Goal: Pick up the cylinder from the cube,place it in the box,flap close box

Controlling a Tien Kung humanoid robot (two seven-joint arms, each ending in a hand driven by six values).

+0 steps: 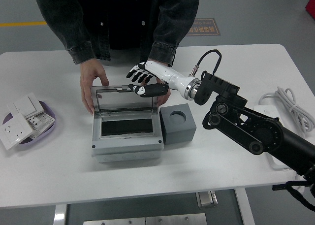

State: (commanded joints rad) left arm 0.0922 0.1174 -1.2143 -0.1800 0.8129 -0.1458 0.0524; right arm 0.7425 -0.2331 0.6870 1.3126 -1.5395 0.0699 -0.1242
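A grey box (127,147) sits mid-table with its clear lid (123,100) standing up at the back. The inside looks dark and I cannot make out the cylinder. A grey cube (178,129) with an empty round hole on top stands against the box's right side. My right hand (142,83) is at the lid's top right edge, fingers spread behind it and the thumb lying along the edge, gripping nothing. A person's hands (92,83) rest at the box's back corners, one on the left and one on the right under my hand.
A purple plate (49,117) with several white socket panels lies at the left edge. A white cable (290,104) and a power strip lie at the right. My right arm (246,126) crosses the table's right half.
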